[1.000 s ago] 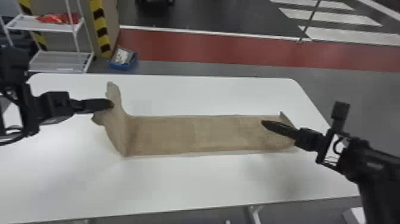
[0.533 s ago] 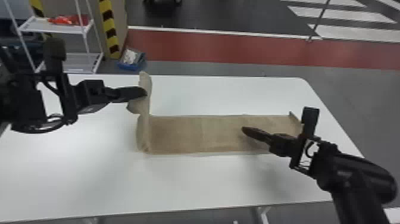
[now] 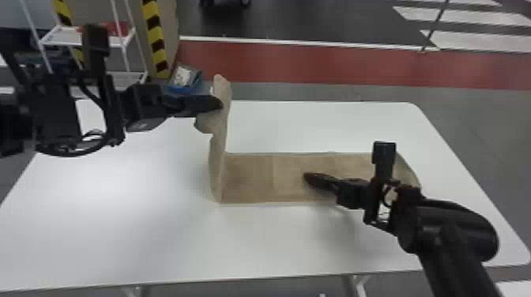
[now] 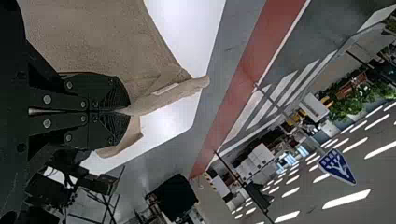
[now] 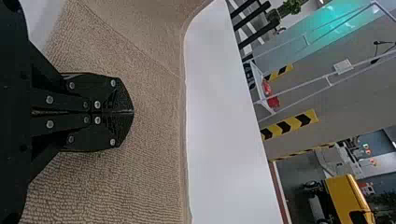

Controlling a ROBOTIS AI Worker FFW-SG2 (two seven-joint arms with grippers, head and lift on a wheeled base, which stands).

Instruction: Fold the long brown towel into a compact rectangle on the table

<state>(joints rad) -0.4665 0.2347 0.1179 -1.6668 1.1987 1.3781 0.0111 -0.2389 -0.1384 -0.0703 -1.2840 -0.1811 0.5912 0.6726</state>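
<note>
My left gripper holds the raised left end of the brown towel above the table, that end hanging nearly upright. In the left wrist view, the left gripper is shut on a pinched fold of the towel. The rest of the towel lies flat across the table, its far right end partly behind the right arm. Over the towel's middle-right part is my right gripper. In the right wrist view, the right gripper is shut, with nothing visible between its fingers, and towel surface lies beneath it.
The white table extends around the towel on all sides. Behind its far left edge stand a white shelf rack and a blue bin on the floor.
The left gripper has moved right and lifted the towel's left end higher. The right gripper has shifted left over the towel. In the head view, the scene has also shifted to the right.
</note>
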